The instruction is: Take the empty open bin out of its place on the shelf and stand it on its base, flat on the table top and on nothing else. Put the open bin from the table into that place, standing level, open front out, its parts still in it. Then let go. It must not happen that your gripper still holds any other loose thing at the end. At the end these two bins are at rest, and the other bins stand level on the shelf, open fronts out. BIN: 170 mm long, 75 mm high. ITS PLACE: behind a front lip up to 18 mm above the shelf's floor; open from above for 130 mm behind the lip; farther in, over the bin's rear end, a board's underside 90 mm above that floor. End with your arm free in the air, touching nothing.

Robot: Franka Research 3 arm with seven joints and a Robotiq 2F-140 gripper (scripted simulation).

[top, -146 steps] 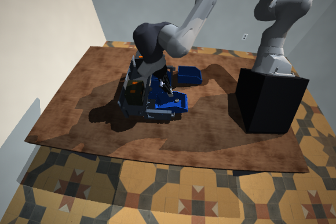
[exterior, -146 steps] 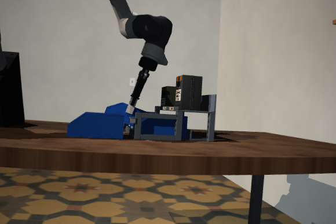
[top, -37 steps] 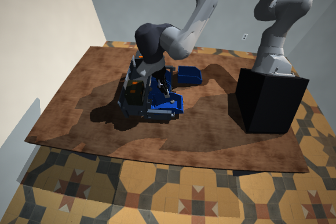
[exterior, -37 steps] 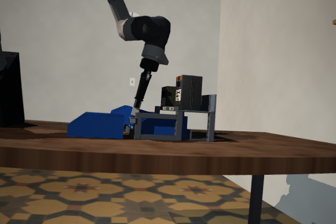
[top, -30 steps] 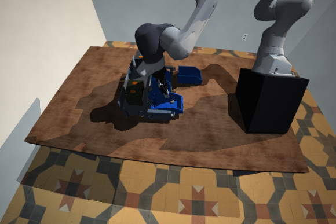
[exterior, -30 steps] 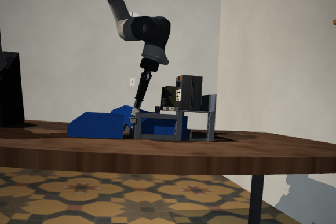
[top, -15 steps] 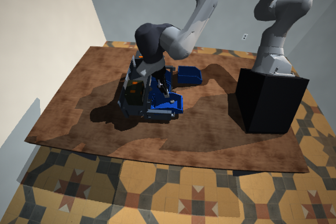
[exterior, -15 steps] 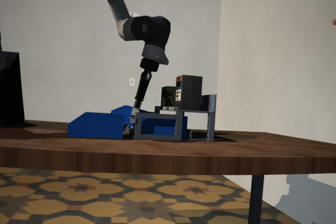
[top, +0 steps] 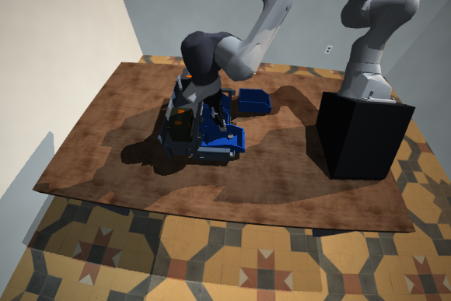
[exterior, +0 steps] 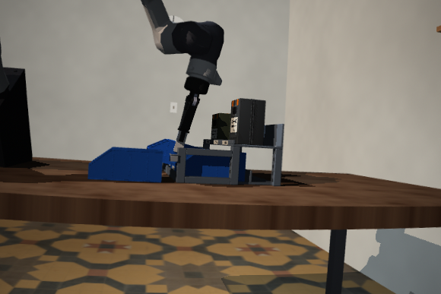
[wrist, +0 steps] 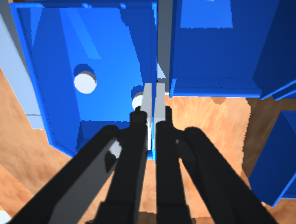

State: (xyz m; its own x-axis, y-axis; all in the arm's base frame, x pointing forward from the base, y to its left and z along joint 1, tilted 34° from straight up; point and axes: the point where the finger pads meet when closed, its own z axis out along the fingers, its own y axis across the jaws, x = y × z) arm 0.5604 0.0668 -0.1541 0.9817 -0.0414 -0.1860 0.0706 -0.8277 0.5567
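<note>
My gripper is shut on a side wall of the blue bin with parts; the wall runs between the fingertips. Two white round parts lie in that bin. Its rear is in the shelf, and its front sticks out over the shelf's front. In the exterior view its top edge slopes down towards the rear, front higher. Its underside and the lip are hidden. The empty blue bin stands level on its base on the table, apart from the shelf.
Another blue bin stands in the shelf right beside the held bin, a narrow gap between; one more shows at the wrist view's right edge. Dark boxes with orange marks stand on the shelf's upper board, close behind the gripper.
</note>
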